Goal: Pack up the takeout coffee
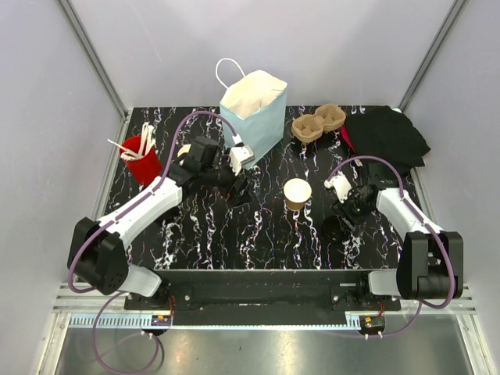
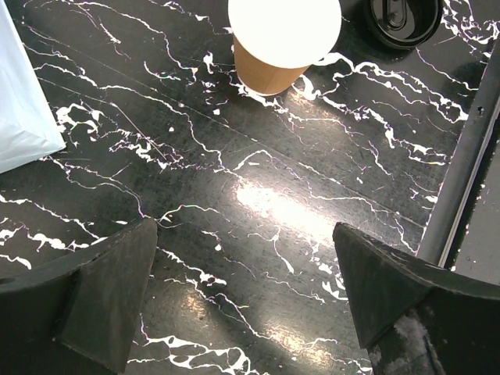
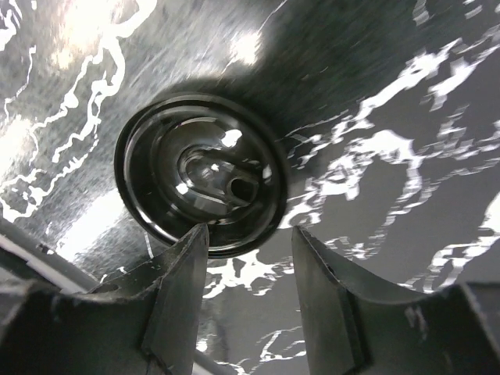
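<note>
the cup (image 1: 297,193) is smooth tan kraft paper, a short tapered cylinder with a pale inside and a rolled rim. it stands upright and uncovered on the table (image 1: 258,242), a little right of centre, between the two arms. the tabletop is glossy black with thin white marble veins and throws back bright glare.

the lid (image 3: 199,176) is round, shiny black plastic with moulded concentric rings and an oval recess at its middle. it lies flat on the table, apart from the cup, to its right and nearer the arm bases. no lettering can be made out on it.

the right gripper (image 3: 250,234) hangs at the lid's near rim, its dark matte fingers about half apart and nothing clamped between them. whether a tip touches the rim i cannot tell. the left gripper (image 2: 244,234) hovers over bare table with its wedge-shaped fingers spread wide and empty.

at the back stand a pale blue paper bag (image 1: 251,117) with a white cord handle, a brown moulded-pulp carrier (image 1: 319,123), a red cup (image 1: 141,160) of white sticks and a crumpled black cloth (image 1: 387,137).
</note>
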